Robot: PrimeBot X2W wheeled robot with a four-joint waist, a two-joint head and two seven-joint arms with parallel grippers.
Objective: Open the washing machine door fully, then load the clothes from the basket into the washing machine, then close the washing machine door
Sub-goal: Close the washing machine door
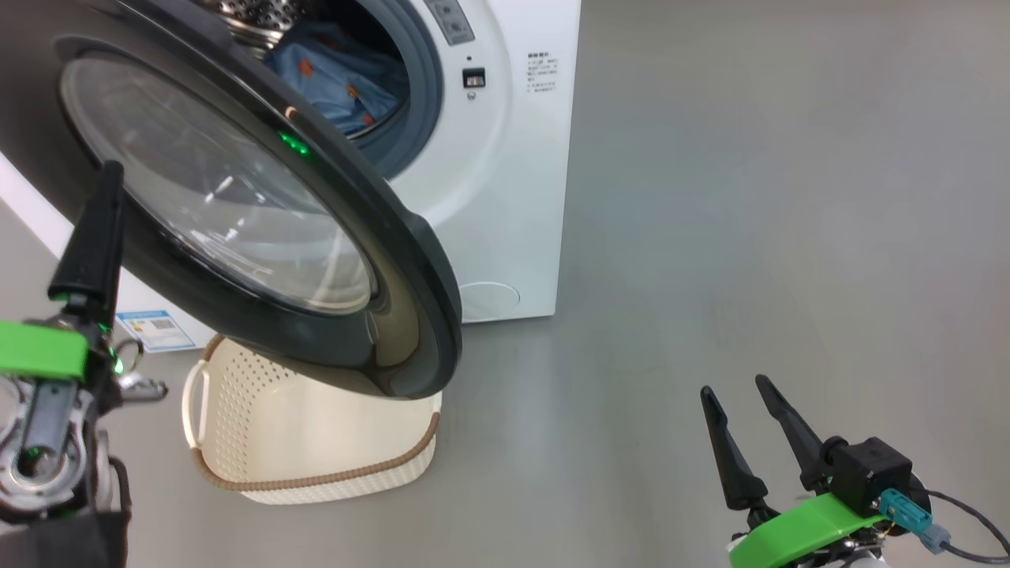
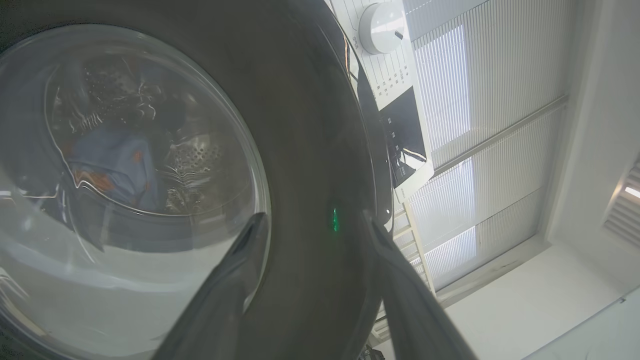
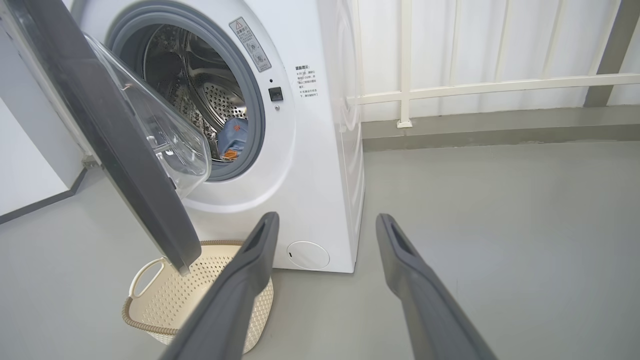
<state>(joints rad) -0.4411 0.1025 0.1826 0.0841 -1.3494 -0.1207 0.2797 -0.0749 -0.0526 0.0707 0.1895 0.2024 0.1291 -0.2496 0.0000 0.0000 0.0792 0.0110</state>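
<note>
The door is swung partway out, its lower edge hung over the basket, which is set on the floor before the washing machine. In the drum the clothes are lodged. The left gripper is spread at the door's black rim; the right gripper is spread above open floor, well apart.

1. Soft, even daylight fills all three views; the floor carries only faint shadows.
2. Pale glare streaks the glass of the washing machine door, left of the head view.
3. The left wrist view is hazy; the window blinds at upper right blow out white.
</note>
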